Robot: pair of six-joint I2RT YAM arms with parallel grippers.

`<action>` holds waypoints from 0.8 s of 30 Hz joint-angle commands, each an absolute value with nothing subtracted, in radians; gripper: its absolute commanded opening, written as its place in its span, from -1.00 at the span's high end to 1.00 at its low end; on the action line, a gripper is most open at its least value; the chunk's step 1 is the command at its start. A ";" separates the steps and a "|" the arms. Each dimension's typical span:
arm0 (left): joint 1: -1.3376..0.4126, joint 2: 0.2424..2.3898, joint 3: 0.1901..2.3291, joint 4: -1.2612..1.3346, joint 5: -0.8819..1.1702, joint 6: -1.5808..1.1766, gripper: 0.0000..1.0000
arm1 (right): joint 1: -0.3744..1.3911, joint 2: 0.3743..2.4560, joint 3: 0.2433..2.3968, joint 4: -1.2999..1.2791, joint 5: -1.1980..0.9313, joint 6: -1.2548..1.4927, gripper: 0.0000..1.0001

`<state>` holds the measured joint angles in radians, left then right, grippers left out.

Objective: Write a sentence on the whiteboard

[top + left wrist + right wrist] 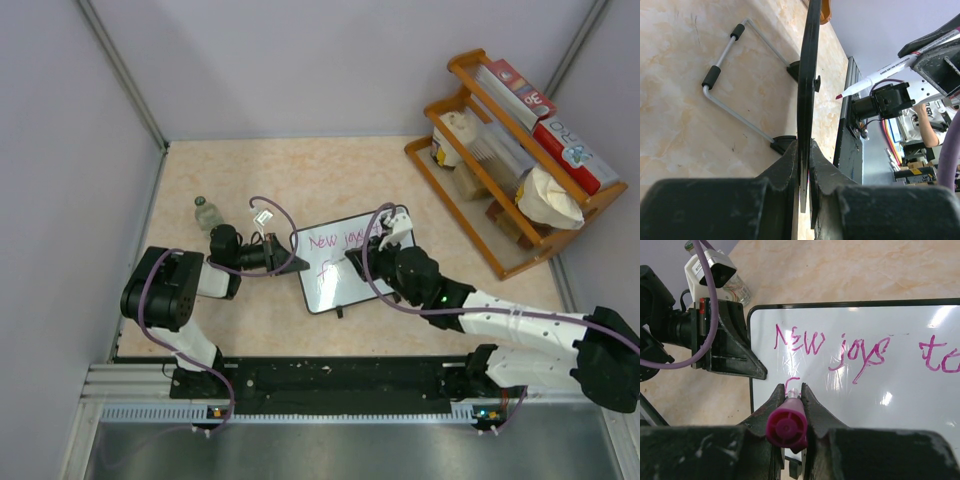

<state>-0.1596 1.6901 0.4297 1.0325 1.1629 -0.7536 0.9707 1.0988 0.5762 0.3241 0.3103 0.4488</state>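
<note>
Right pincer [791,392] — pink marker [786,427] inside

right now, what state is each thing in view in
whiteboard, clamped at its left edge by the left hand
wire stand, swung out behind the board
sentence, unfinished: "New joys to", second line barely begun
marker, uncapped, clamped in the right hand
left hand, shut on the whiteboard
right hand, shut on the marker
glass bottle, upright, capped
</note>
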 commanded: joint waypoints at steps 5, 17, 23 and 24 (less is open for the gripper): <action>-0.156 1.687 0.426 1.058 1.172 -0.758 1.00 | 0.945 1.150 0.641 0.362 0.304 0.446 1.00; -0.156 1.687 0.426 1.058 1.172 -0.756 1.00 | 0.922 1.204 0.643 0.402 0.285 0.469 1.00; -0.156 1.689 0.428 1.057 1.173 -0.758 1.00 | 0.922 1.200 0.637 0.387 0.287 0.469 1.00; -0.156 1.689 0.426 1.058 1.173 -0.758 1.00 | 0.922 1.192 0.632 0.385 0.287 0.469 1.00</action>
<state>-0.1596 1.6901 0.4297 1.0321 1.1625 -0.7536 0.9329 1.2003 0.5987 0.3607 0.2821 0.4667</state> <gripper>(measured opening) 0.121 0.096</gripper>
